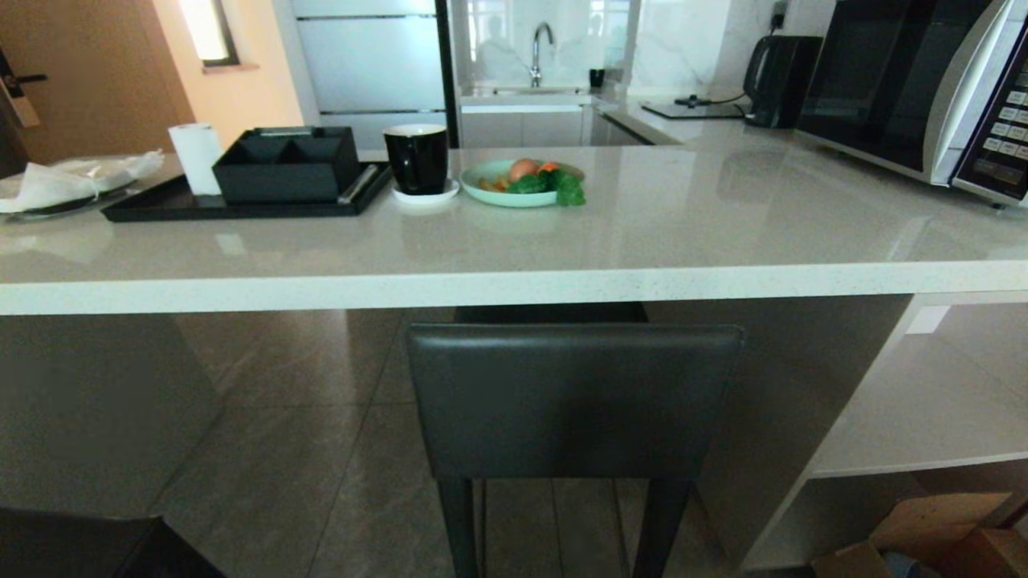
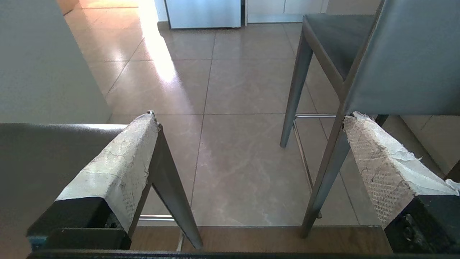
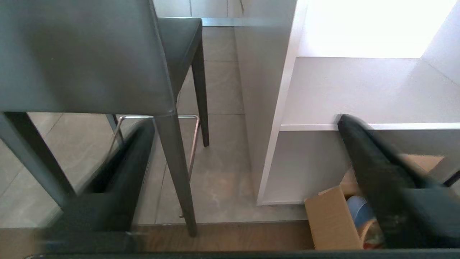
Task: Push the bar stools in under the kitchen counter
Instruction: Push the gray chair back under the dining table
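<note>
Head view: one bar stool [image 1: 574,401] stands with its seat partly under the bench [image 1: 514,285], backrest outside. Left gripper [image 2: 248,169] and right gripper [image 3: 244,172] hang wide and empty; judged next, a push on the backrest.

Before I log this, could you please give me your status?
Both end effectors open, empty. Dark grey leather bar stool at pale stone kitchen counter. Nothing blocking.

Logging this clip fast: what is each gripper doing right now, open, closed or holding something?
Left gripper: open, holding nothing, low behind the bar stools.
Right gripper: open, holding nothing, fingers blurred.
</note>
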